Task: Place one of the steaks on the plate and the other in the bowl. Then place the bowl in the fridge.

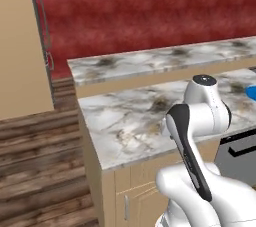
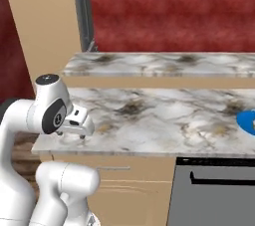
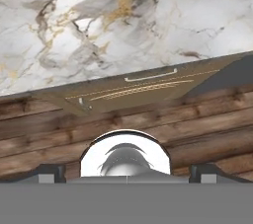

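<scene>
Gripper (image 3: pixel 126 172) fully open, holding nothing, poised above the marble bench (image 2: pixel 164 115) front edge. Blue plate (image 2: pixel 247 121) lies at the bench's far right, partly cut off. Fridge (image 1: pixel 44 26) edge stands beyond, left.

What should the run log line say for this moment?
gripper: open, empty, above the marble counter edge | plate: on the counter, far right, bare | steaks: not placed
</scene>
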